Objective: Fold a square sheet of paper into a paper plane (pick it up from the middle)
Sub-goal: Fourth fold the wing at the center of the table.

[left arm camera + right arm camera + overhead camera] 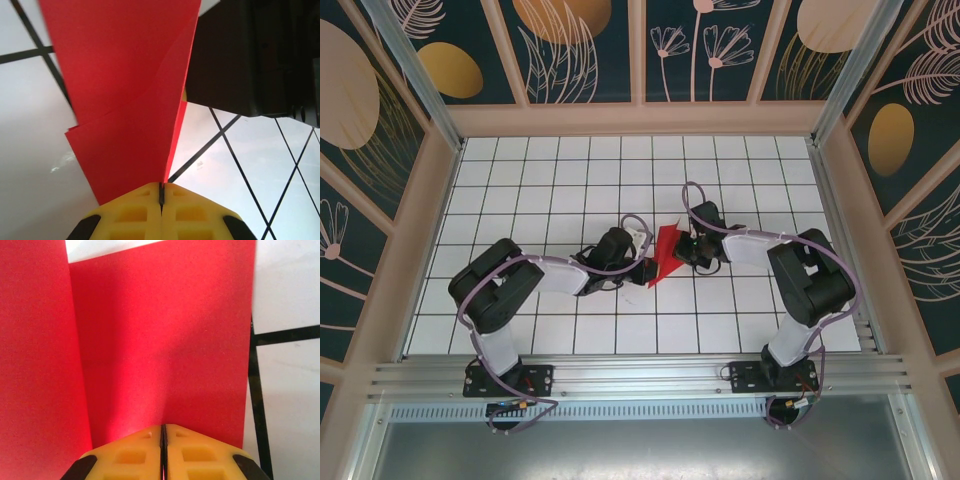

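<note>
On the white tiled desk (pixel 520 190), the left arm (pixel 535 278) and right arm (pixel 800 270) reach inward. Between them, mid-desk, stands the square sheet of paper (pixel 666 252), red and partly folded. The left jaws clench its near-left edge and the right jaws pinch its right side.
</note>
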Available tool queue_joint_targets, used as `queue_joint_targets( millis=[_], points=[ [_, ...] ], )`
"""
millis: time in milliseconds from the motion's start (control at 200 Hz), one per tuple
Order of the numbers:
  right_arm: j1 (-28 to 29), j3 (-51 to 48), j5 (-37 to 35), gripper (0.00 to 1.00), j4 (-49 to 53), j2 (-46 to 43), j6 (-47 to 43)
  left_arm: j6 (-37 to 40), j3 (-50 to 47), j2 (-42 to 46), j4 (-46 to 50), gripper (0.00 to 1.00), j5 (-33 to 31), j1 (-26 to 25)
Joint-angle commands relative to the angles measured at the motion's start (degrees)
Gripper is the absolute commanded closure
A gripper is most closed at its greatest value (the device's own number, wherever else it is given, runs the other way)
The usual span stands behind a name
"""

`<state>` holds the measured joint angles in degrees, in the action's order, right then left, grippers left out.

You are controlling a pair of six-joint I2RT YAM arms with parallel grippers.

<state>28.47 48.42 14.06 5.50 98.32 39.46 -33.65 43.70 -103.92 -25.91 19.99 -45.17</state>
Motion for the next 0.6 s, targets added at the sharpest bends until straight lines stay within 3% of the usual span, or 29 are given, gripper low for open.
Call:
queue_joint_targets(
  millis=[0, 235, 595],
  points=[
    [-0.99, -0.79, 0.42, 0.88, -0.06, 1.85, -2.35, 0.22, 1.3, -1.92, -0.69, 1.0, 2.49, -0.3],
    [-1.56, -0.04, -0.53, 0.87, 1.78, 2.37, -4.28, -1.39, 0.71, -3.09, -2.93, 1.0, 1.38, 0.2],
    [-1.62, 0.68, -1.32, 0.87, 3.13, 4.03, -6.38, -2.08, 0.33, -4.27, -6.34, 1.0, 7.2, 2.8]
  ],
)
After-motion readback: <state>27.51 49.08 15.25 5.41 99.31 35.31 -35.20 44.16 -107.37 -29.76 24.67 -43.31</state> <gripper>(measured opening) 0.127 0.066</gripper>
